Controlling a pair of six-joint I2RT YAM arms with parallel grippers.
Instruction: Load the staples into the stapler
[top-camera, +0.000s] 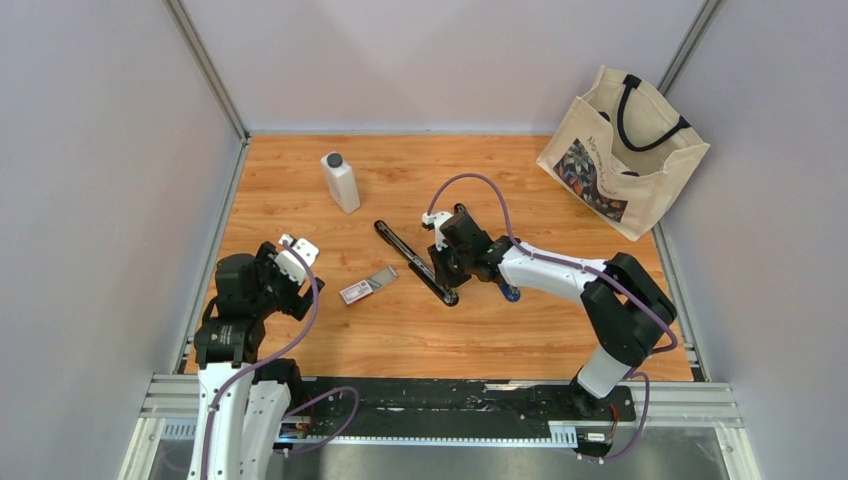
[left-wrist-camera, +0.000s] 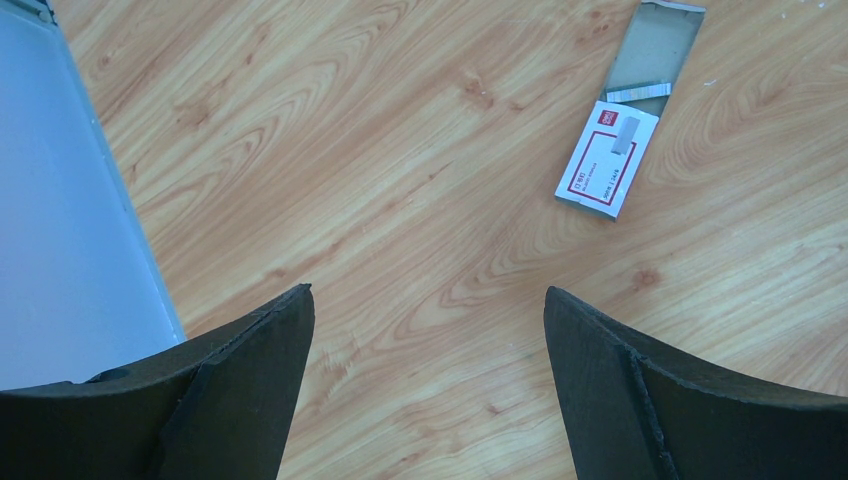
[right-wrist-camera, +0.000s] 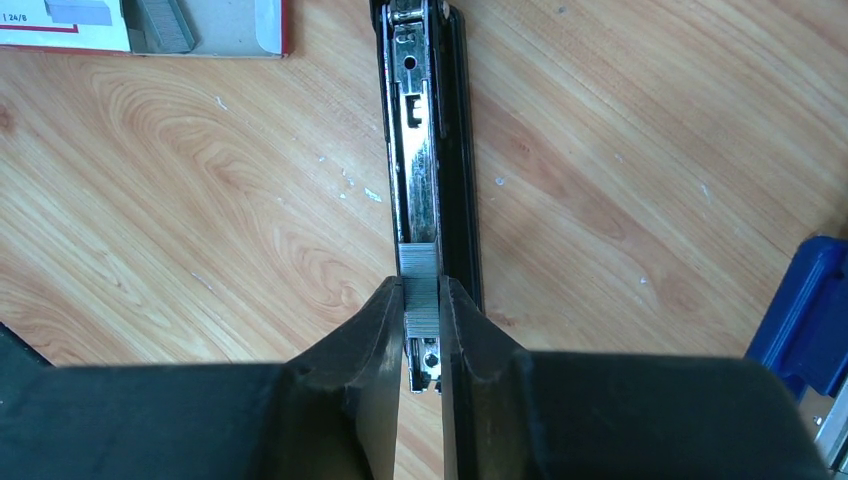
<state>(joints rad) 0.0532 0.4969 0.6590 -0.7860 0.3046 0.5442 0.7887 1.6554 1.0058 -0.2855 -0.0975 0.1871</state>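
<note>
The black stapler (top-camera: 410, 258) lies opened flat mid-table, its metal magazine channel (right-wrist-camera: 418, 150) facing up. My right gripper (right-wrist-camera: 422, 290) is shut on a short strip of staples (right-wrist-camera: 420, 262), held in line with the channel near its end. I cannot tell whether the strip rests in the channel. The white-and-red staples box (left-wrist-camera: 608, 158) lies left of the stapler with its grey tray (left-wrist-camera: 655, 50) slid out. My left gripper (left-wrist-camera: 428, 300) hovers open over bare wood, short of the box, with nothing between its fingers.
A white bottle (top-camera: 340, 182) stands behind the stapler. A canvas tote bag (top-camera: 622, 150) sits at the back right corner. A small blue object (right-wrist-camera: 805, 310) lies beside my right arm. Grey walls enclose the table on three sides.
</note>
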